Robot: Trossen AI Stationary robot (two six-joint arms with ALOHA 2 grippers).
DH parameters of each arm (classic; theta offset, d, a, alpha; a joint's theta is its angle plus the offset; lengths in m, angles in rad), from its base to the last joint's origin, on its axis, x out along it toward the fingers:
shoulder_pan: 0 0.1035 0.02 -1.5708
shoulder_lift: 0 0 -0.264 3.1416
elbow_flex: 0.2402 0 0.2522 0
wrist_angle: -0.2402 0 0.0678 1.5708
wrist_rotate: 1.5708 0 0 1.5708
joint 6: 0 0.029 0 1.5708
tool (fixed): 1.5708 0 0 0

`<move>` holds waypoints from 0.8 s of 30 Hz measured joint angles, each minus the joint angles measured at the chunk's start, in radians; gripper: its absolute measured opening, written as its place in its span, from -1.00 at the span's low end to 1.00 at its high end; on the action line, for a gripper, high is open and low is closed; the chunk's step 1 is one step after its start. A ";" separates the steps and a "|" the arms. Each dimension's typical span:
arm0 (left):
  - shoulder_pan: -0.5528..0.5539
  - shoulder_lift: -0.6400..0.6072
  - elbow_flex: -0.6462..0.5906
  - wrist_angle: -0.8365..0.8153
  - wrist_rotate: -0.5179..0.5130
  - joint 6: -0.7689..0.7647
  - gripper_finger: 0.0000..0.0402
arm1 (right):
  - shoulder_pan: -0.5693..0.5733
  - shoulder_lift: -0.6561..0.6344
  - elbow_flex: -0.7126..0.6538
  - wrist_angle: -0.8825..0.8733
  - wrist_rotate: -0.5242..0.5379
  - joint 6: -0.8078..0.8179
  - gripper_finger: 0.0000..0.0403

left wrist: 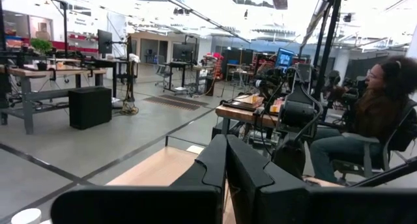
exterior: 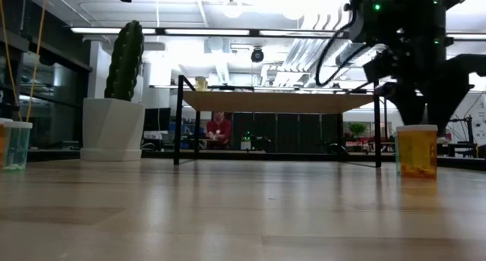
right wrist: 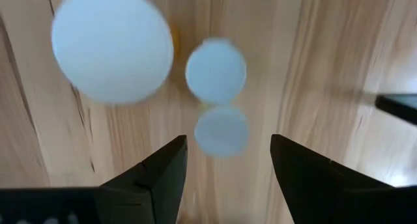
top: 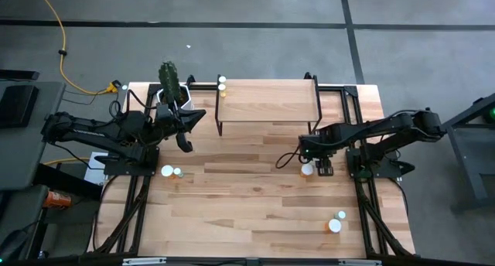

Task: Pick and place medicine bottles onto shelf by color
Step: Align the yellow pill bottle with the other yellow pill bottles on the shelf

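My right gripper points down, open, over a cluster of medicine bottles standing on the tabletop right of centre. Three white caps show from above: a large one on an orange body, a middle one, and a small one just ahead of the gap between the fingers. From the side, an orange-yellow bottle stands under this gripper. The shelf stands at the far middle with two bottles at its left end. My left gripper is shut, raised and level at the left.
A potted cactus stands at the far left beside the shelf. Two bottles stand near the left arm's base, and two more near the front right. Bare wood lies across the table's middle. A person sits beyond the table.
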 joint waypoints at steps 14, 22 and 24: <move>0.000 0.000 0.000 -0.015 0.000 -0.001 -1.00 | 0.000 0.000 -0.001 0.052 -0.016 -0.006 0.05; 0.000 0.000 0.000 -0.015 0.000 0.000 -1.00 | 0.000 0.000 -0.002 0.053 -0.017 -0.007 -0.13; 0.000 0.000 0.000 -0.015 0.000 0.000 -1.00 | 0.000 0.000 -0.002 0.053 -0.017 -0.007 -0.22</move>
